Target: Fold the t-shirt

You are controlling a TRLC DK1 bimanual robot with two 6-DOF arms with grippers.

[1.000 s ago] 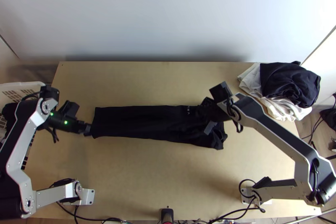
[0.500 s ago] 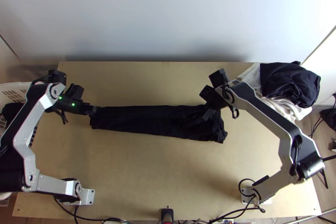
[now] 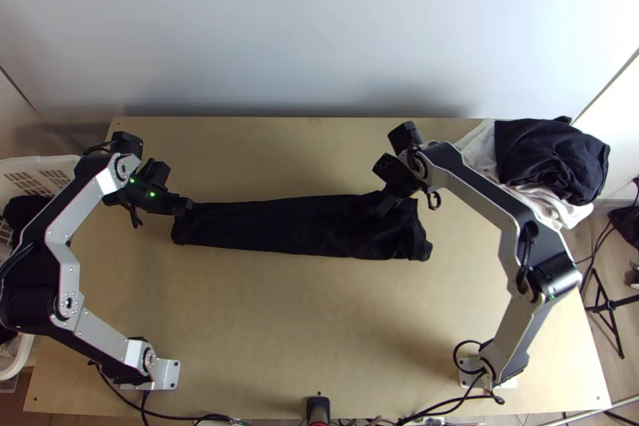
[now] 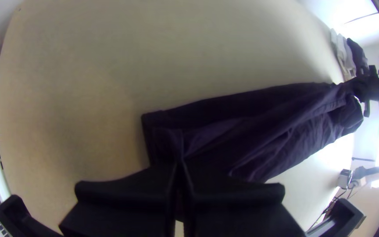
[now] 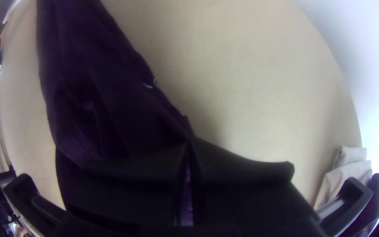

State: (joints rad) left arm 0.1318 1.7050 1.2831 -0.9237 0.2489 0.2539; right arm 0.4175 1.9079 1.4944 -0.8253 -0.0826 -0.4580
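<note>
The dark t-shirt (image 3: 303,226) lies as a long folded strip across the middle of the table, its right part wider and wrinkled. At its left end, my left gripper (image 3: 190,205) holds the upper corner; in the left wrist view my left gripper (image 4: 180,169) is shut on the cloth (image 4: 251,127). My right gripper (image 3: 385,206) is at the strip's upper edge near the right end. The right wrist view has my right gripper (image 5: 190,147) closed on the shirt's edge, with dark cloth (image 5: 97,87) running away from the fingers.
A pile of dark and white clothes (image 3: 551,158) sits at the table's far right corner. A white basket (image 3: 40,164) holding dark cloth stands off the left edge. Bare wood (image 3: 303,330) lies between the shirt and the near edge, and a wall rises behind the table.
Both grippers have moved up the picture, the left also slightly right. The shirt has shifted up with them, its lower edge too.
</note>
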